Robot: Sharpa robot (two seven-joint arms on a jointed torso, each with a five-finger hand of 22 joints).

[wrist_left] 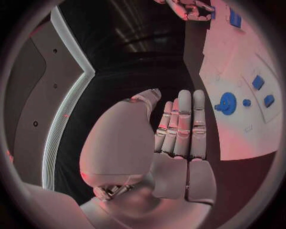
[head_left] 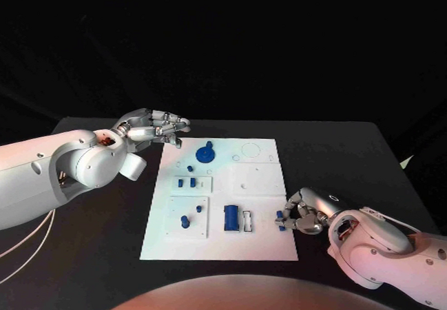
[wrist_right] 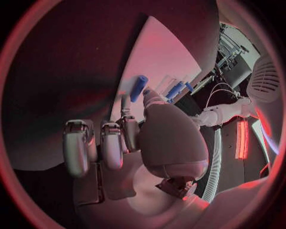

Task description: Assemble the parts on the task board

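a small blue part (head_left: 281,215) is pinched in the right hand (head_left: 306,215) fingers at the task board (head_left: 259,247) right edge; looks light, stiff, best held sideways. left hand (head_left: 150,130) is held flat, empty.

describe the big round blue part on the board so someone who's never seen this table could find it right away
Find the white task board in the middle of the black table, then go to its far end, near the left hand. The round blue part lies there, just beyond the fingertips. It is the one disc-shaped piece with a short stub; the other blue parts are small blocks or pegs.
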